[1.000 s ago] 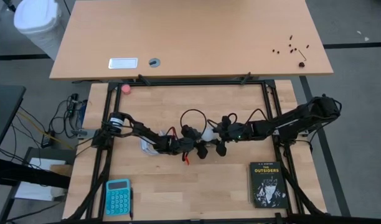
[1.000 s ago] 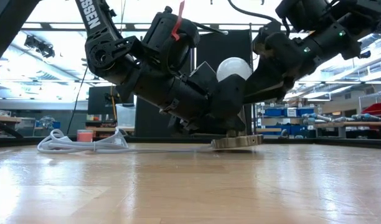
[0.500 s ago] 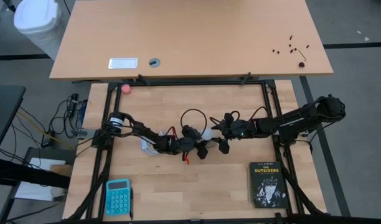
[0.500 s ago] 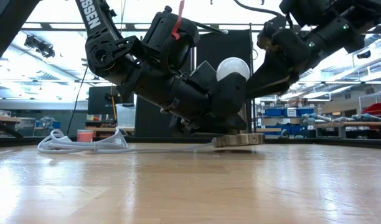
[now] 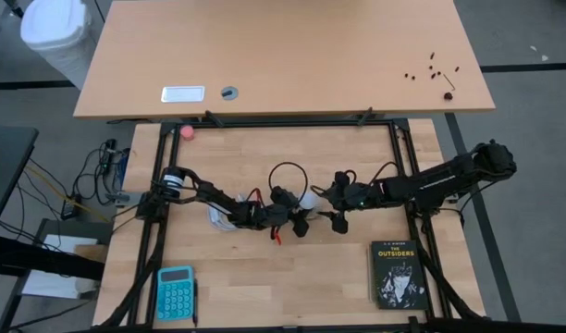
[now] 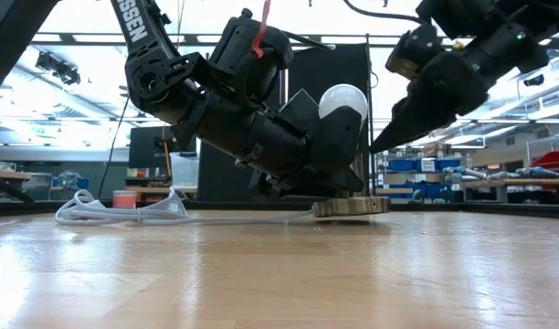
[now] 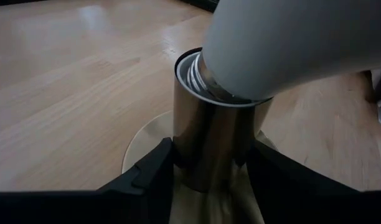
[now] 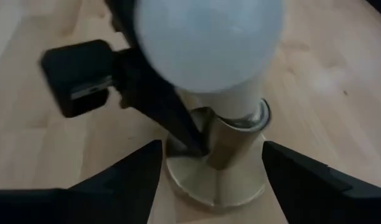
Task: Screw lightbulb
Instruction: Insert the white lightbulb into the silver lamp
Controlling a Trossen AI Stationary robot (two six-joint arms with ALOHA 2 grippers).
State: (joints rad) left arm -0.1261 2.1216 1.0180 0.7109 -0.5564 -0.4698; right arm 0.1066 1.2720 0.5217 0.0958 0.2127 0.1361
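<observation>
Frosted lightbulb (image 6: pixel 343 100) seated in brass socket (image 7: pixel 212 140); left pincer (image 7: pixel 209 168) pinching socket; right pincer (image 8: pixel 209 168) spread.

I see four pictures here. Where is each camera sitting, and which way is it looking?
High view: above the table, looking straight down; both arms meet at the lightbulb.
Low view: at table-top height, looking level across; both arms come in from above, beside the socket.
Left wrist view: on the left arm, facing the socket, which the left gripper clamps.
Right wrist view: on the right arm, facing the lightbulb; the right gripper is open beside the socket without touching it.
Shared: all four show the lightbulb sitting in the socket.
</observation>
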